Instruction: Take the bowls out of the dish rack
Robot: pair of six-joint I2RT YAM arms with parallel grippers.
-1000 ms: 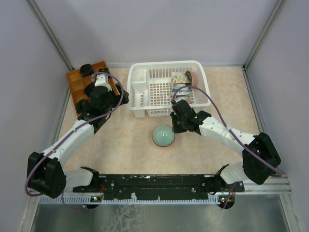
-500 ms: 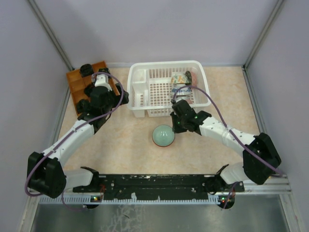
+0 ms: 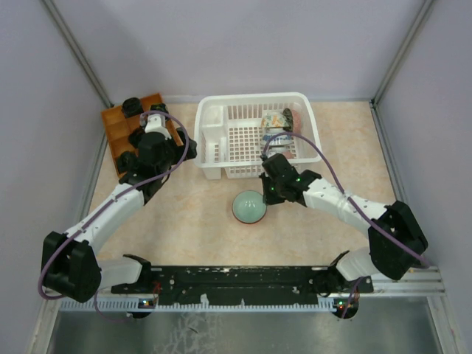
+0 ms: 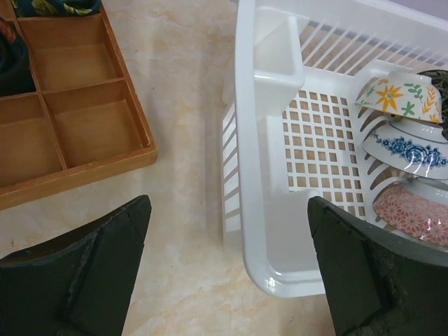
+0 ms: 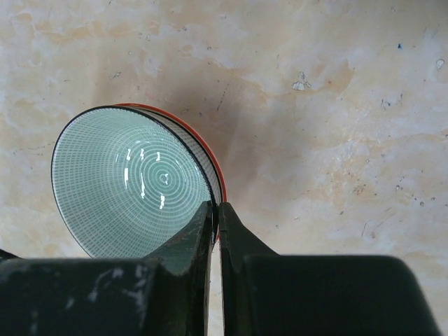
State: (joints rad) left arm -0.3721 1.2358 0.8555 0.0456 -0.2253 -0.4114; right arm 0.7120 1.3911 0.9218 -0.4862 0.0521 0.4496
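Note:
A pale green bowl with an orange-red outside is at the table in front of the white dish rack. My right gripper is shut on its right rim. The right wrist view shows the bowl tilted, its rim pinched in the gripper. I cannot tell if it touches the table. Several bowls stand on edge in the rack's right side, among them dark patterned, floral, blue-patterned, pink. My left gripper is open and empty above the rack's near left corner.
An orange-brown compartment tray lies left of the rack, with dark items at its far end; it also shows in the left wrist view. The rack's corner compartment is at its far left. Grey walls close in the table.
Almost nothing: my right gripper with the green bowl has shifted very slightly. The left arm has not moved.

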